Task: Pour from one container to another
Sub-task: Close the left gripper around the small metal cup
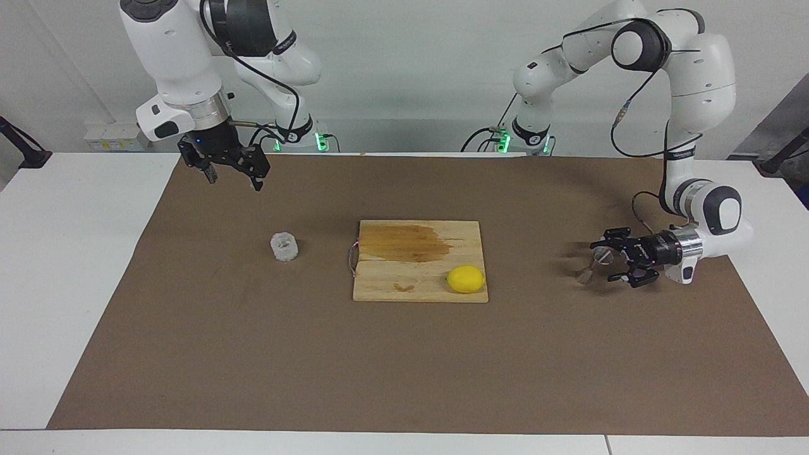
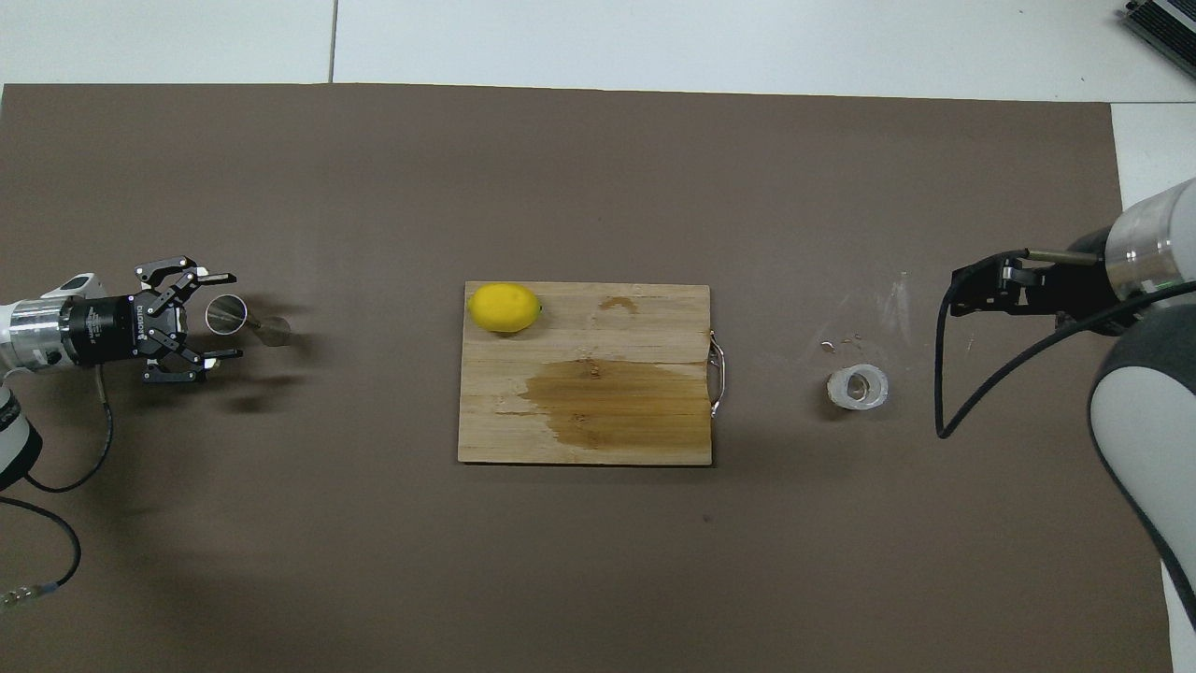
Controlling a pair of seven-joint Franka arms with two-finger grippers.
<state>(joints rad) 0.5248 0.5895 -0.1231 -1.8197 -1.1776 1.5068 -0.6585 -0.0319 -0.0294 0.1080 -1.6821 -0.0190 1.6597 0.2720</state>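
The knobbly glass cup (image 2: pixel 858 387) is standing upright; the steel jigger (image 1: pixel 594 263) is standing between the left gripper's (image 1: pixel 605 259) wide-spread fingers; the right gripper (image 1: pixel 232 174) is hanging with fingers apart

White arms (image 1: pixel 701 69), black cables, black tools (image 1: pixel 610 259).
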